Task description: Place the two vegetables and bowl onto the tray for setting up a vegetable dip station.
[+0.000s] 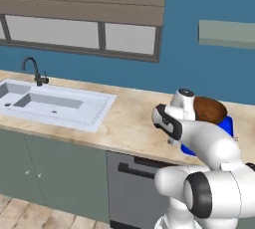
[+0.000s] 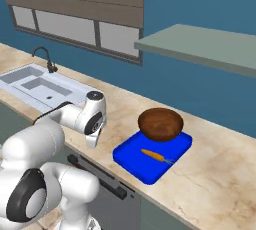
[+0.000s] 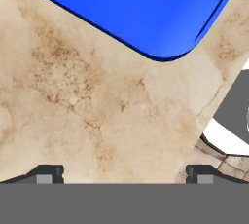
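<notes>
a: blue tray sits on the marble counter, clear in the right base view. the bowl stands on its far end, and the carrot lies flat on the tray floor just in front of the bowl, apart from it.

b: from the left base view the arm covers most of that. i get the bowl's brown top past the wrist and a strip of tray beside it, no carrot.

a: what does that side give you instead?

b: the sink with its dark tap, well off to the left on the same counter, and the dishwasher front under the counter edge with its dark handle.

a: the sink shows in mine too, far left, smaller. the green vegetable i can't find on the tray or the counter.

b: nor can i. the hand view?

a: it looks down on bare marble, with one rounded tray corner across the top. the tray part it sees holds nothing. at the right the counter edge drops off to the floor.

b: and the gripper?

a: released, holding nothing. the two dark tips stand wide apart at the bottom of the hand view, with only counter between them. in the right base view the hand hangs over the counter's front edge, left of the tray, near it but not touching.

b: does the bowl hold anything?

a: its inside can't be made out from either base view.
</notes>
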